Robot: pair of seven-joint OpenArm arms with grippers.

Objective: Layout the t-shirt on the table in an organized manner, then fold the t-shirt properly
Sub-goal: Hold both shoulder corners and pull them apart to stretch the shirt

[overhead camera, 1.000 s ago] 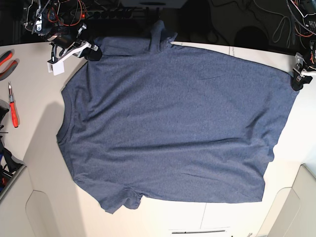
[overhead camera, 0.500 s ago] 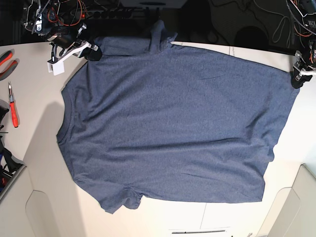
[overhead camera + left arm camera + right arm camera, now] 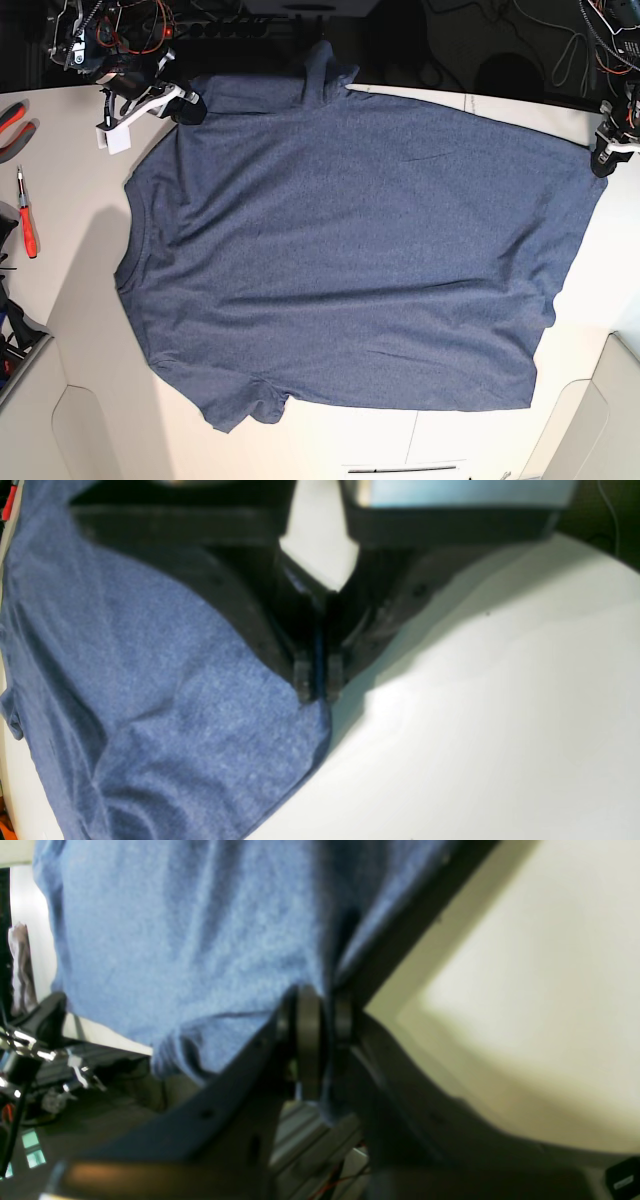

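Pinching the t-shirt (image 3: 350, 260) at its upper-left and upper-right corners, right gripper (image 3: 320, 1040) and left gripper (image 3: 317, 677) clamp cloth, readying the spread across the table (image 3: 80, 200).

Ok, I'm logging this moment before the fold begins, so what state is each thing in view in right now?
t-shirt: spread flat, plain side up, collar toward the base view's left, one sleeve hanging over the far table edge.
left gripper: shut on the shirt's corner.
right gripper: shut on shirt fabric near the shoulder.
table: bears the shirt.
red-handled screwdriver: lying flat, untouched.
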